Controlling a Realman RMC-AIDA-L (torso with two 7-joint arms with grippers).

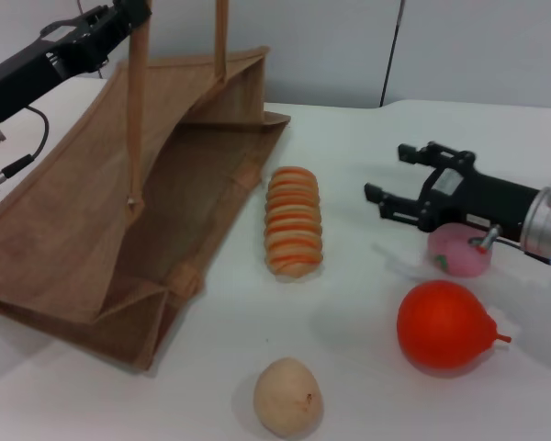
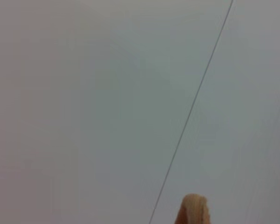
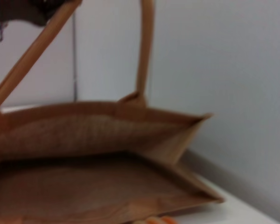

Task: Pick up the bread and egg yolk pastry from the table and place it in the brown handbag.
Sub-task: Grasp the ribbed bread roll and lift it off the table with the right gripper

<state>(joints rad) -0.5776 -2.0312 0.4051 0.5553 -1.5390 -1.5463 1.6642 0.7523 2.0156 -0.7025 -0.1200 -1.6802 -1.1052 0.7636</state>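
The brown handbag point(image 1: 119, 211) lies on its side at the left, its mouth facing the table's middle. My left gripper point(image 1: 129, 16) is at the top left, shut on one bag handle point(image 1: 134, 110) and holding it taut upward; a tip of the handle point(image 2: 194, 210) shows in the left wrist view. The striped bread point(image 1: 294, 223) lies just right of the bag's mouth. The egg yolk pastry point(image 1: 288, 397) sits near the front edge. My right gripper point(image 1: 386, 175) is open and empty, right of the bread and apart from it. The right wrist view shows the bag's mouth point(image 3: 107, 140) and the bread's end point(image 3: 154, 220).
A red-orange pear-shaped fruit point(image 1: 445, 324) sits at the right front. A pink ball point(image 1: 459, 250) lies under my right arm. The other end of the held bag handle point(image 1: 220, 37) stands up behind. The white table point(image 1: 367, 303) runs back to a wall.
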